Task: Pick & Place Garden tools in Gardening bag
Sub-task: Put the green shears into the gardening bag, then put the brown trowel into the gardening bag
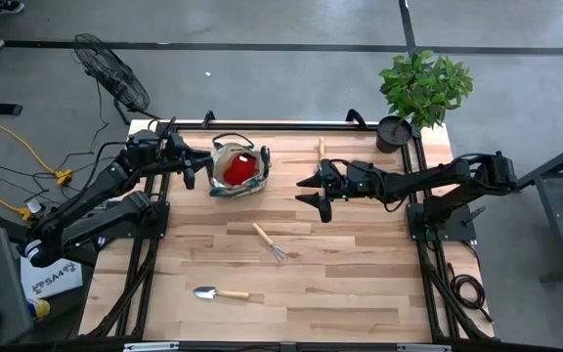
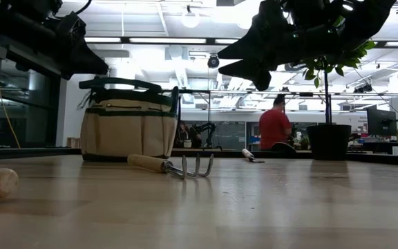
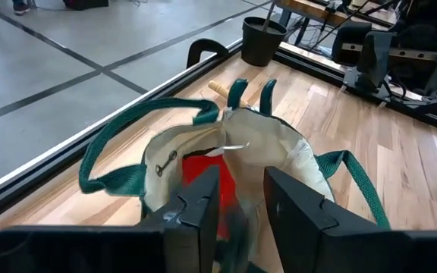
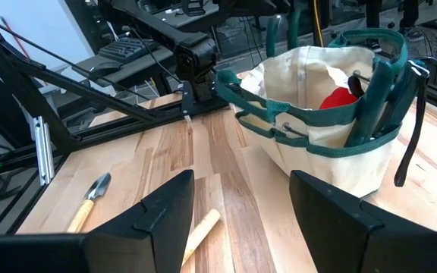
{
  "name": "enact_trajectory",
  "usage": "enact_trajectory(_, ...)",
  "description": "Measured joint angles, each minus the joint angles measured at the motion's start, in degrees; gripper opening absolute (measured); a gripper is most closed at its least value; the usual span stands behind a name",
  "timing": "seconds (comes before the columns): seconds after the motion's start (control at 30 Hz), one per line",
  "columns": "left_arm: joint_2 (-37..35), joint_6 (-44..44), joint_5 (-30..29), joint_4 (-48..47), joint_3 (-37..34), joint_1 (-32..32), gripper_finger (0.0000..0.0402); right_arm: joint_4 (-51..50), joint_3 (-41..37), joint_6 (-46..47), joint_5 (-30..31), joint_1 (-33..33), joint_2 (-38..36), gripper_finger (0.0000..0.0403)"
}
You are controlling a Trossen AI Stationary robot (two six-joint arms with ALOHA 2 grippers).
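Note:
The beige gardening bag with green trim stands upright at the table's far left; a red spray bottle lies inside it, and dark handles stick out of its side. My left gripper is partly open just above the bag's left rim. My right gripper hangs open and empty above the table, right of the bag. A hand rake lies flat mid-table and a trowel nearer the front. A second trowel lies at the far edge. My left gripper has the bag's green-trimmed rim below its two parted fingers, on the side toward the table's left. The fingers come slanting down from the left. The bag stands on its base on the table, mouth open.
A potted green plant in a black pot stands at the far right corner. A fan stands off the table, far left. A person in red shows in the room beyond. Bare wood lies between the rake and the right edge.

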Motion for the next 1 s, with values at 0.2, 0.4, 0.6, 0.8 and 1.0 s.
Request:
enact_trajectory(0.2,-0.07,-0.39,-0.53,0.19,0.00,0.02,0.0106,0.01,0.00,0.01,0.00,-0.01,0.00,0.0210)
enact_trajectory(0.4,-0.23,-0.96,-0.59,1.04,0.25,0.01,0.0107,-0.01,0.00,0.00,0.00,-0.02,0.00,0.0210)
enact_trajectory(0.6,-0.23,-4.83,-3.15,1.15,1.83,0.02,0.0106,-0.03,0.00,0.00,0.00,-0.01,0.01,0.0210)
enact_trajectory(0.8,-0.01,-9.29,-4.95,-2.33,1.97,0.00,0.0106,-0.03,0.00,0.00,0.00,0.00,0.00,0.0210)
enact_trajectory(1.0,0.30,-9.42,-8.79,-8.34,2.05,0.02,0.0106,-0.03,0.00,0.00,0.00,0.00,0.00,0.0210)
